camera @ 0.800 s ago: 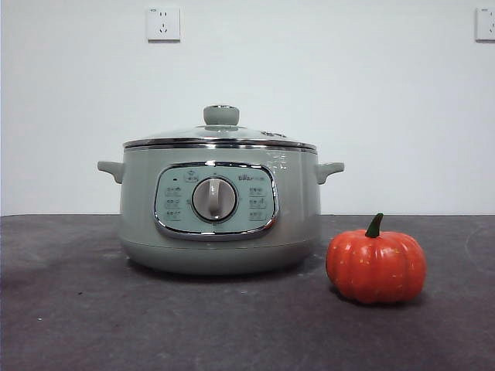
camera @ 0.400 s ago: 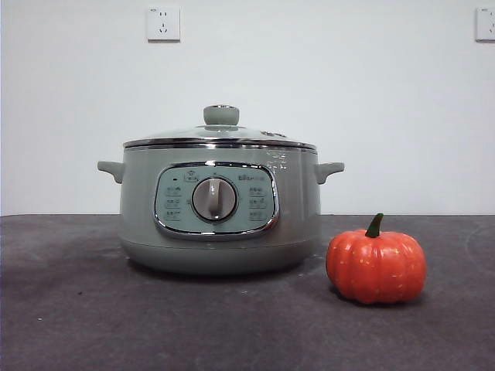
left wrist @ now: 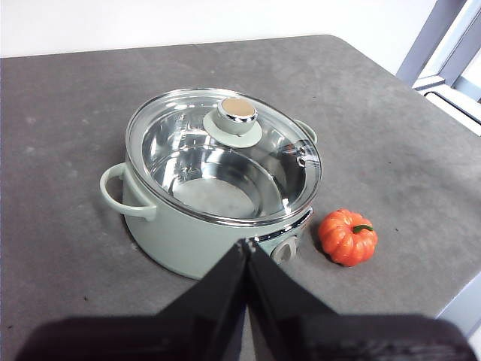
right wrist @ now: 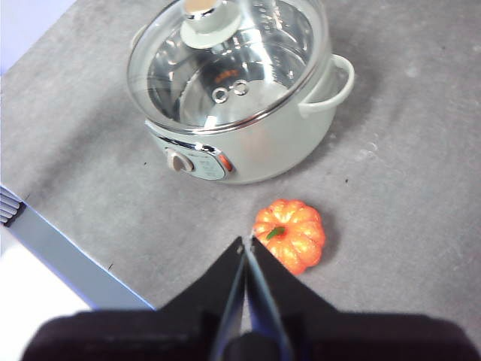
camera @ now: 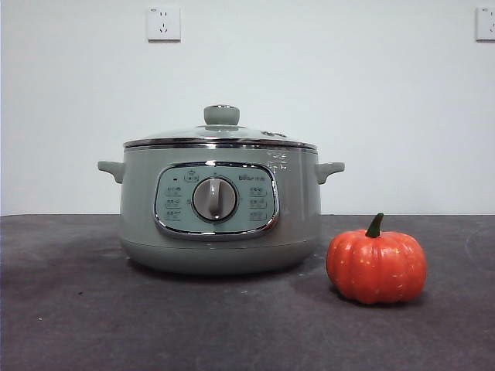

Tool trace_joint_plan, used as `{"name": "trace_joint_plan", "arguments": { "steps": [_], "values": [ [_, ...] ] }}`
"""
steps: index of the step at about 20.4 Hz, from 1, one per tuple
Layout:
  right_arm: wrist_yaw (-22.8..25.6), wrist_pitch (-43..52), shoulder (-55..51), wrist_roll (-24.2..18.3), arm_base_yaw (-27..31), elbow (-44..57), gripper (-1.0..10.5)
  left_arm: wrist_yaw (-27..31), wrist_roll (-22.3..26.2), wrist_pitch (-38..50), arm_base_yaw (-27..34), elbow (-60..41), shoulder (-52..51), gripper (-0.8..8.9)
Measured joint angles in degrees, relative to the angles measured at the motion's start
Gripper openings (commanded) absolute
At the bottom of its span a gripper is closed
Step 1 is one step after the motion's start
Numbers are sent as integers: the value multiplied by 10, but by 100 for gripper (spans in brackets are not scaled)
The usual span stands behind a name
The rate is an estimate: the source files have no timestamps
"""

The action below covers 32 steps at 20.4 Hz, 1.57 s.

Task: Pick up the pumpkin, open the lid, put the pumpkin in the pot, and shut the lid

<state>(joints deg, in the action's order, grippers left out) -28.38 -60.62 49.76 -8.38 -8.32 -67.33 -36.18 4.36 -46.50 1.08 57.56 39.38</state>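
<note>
The orange pumpkin (camera: 376, 267) with a green stem sits on the dark table, right of the sage-green pot (camera: 220, 205). The glass lid (camera: 220, 136) with its green knob rests shut on the pot. In the left wrist view the left gripper (left wrist: 246, 244) is shut and empty, high above the table on the pot's (left wrist: 214, 188) near side, with the lid (left wrist: 225, 150) and the pumpkin (left wrist: 347, 237) in sight. In the right wrist view the right gripper (right wrist: 246, 247) is shut and empty, high above the pumpkin (right wrist: 290, 234), with the pot (right wrist: 240, 113) beyond. Neither gripper shows in the front view.
The grey table (camera: 77, 325) runs back to a white wall with two sockets (camera: 163, 24). The table's edge and a metal frame (left wrist: 443, 53) show in the left wrist view; a table edge (right wrist: 45, 248) shows in the right wrist view.
</note>
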Motion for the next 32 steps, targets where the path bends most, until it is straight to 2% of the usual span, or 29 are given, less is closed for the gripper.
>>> {"name": "trace_joint_plan", "arguments": {
  "steps": [1, 2, 3, 12, 17, 23, 32],
  "values": [
    [0, 0, 0, 0, 0, 0, 327, 0, 1, 0, 0, 0, 0, 436],
    [0, 0, 0, 0, 0, 0, 518, 0, 1, 0, 0, 0, 0, 644],
    [0, 0, 0, 0, -3, 0, 692, 0, 2, 0, 0, 0, 0, 744],
    [4, 0, 19, 4, -61, -1, 714, 0, 3, -4, 0, 0, 0, 746],
    [85, 0, 105, -1, -125, -1, 715, 0, 4, -4, 0, 0, 0, 746],
    [153, 14, 261, -13, -193, -1, 715, 0, 4, -8, 0, 0, 0, 746],
    [196, 87, 429, -13, -202, -1, 715, 0, 4, -8, 0, 0, 0, 746]
  ]
}}
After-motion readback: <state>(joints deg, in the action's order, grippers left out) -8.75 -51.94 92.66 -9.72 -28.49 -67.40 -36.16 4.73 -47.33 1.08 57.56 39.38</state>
